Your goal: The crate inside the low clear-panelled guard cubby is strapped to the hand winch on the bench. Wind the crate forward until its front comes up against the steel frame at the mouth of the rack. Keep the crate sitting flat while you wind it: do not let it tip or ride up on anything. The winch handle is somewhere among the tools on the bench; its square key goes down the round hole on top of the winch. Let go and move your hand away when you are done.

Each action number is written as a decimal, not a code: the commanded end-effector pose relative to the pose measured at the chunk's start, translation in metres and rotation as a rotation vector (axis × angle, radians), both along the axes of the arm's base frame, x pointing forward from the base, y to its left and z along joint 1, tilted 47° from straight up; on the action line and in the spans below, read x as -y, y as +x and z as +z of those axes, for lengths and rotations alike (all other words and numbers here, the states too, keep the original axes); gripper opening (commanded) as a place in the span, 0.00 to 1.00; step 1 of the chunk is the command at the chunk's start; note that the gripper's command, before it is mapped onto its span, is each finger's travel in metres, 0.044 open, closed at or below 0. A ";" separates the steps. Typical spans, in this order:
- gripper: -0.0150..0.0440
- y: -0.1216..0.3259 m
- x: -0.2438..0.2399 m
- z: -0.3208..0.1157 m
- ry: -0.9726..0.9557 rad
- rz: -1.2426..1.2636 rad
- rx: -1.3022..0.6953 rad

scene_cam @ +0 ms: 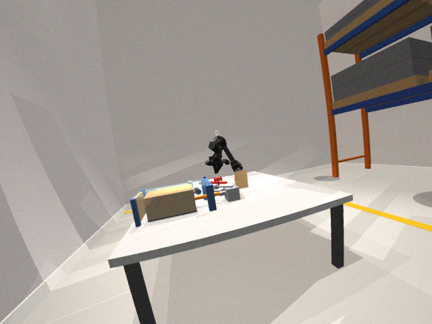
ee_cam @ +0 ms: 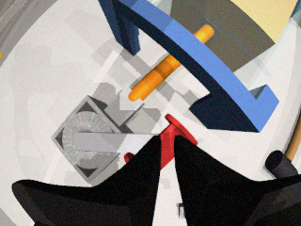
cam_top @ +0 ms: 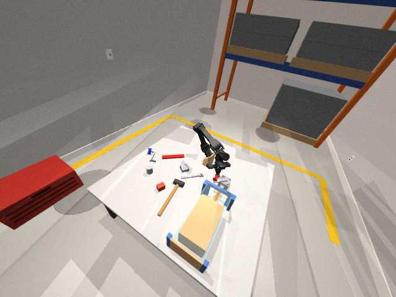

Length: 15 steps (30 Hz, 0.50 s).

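While the winch handle's red grip (cam_top: 215, 178) (scene_cam: 218, 179) (ee_cam: 168, 147) stands near the winch (cam_top: 224, 183) (scene_cam: 232, 194) (ee_cam: 87, 162), the hand (cam_top: 218, 174) (scene_cam: 216, 172) (ee_cam: 167, 141) hangs above it, fingers together on nothing.

We see surface (cam_top: 127, 192) (scene_cam: 279, 212) carrying winch (cam_top: 224, 182) (scene_cam: 232, 194) (ee_cam: 87, 153); handle (cam_top: 222, 180) (ee_cam: 105, 142) on top of winch. Guard cubby (cam_top: 219, 190) (scene_cam: 210, 195) (ee_cam: 188, 42) beside winch, crate (cam_top: 203, 220) (scene_cam: 171, 204) (ee_cam: 221, 35) inside. Mallet (cam_top: 168, 199) lies between cubby and block (cam_top: 161, 186).

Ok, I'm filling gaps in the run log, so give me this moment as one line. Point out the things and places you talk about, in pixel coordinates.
claw (cam_top: 218, 174) (scene_cam: 216, 172) (ee_cam: 167, 141): shut, empty | red knob (cam_top: 216, 177) (scene_cam: 218, 179) (ee_cam: 168, 147): ungripped | crate (cam_top: 202, 220) (scene_cam: 171, 204) (ee_cam: 221, 35): short of frame (cam_top: 219, 189) (scene_cam: 212, 196) (ee_cam: 188, 42)
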<state>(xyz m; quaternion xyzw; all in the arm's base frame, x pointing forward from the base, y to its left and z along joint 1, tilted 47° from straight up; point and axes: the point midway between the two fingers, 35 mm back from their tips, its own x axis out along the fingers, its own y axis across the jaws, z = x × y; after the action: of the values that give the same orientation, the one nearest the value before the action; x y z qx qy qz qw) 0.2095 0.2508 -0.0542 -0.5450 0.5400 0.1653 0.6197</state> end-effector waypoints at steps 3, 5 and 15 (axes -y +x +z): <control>0.25 0.000 -0.003 0.002 0.006 -0.004 0.000; 0.25 0.000 -0.003 0.002 0.006 -0.004 0.000; 0.25 0.000 -0.003 0.000 -0.049 -0.040 -0.031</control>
<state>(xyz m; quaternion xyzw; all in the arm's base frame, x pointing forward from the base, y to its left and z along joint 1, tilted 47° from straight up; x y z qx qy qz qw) 0.2089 0.2517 -0.0529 -0.5470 0.5487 0.1593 0.6118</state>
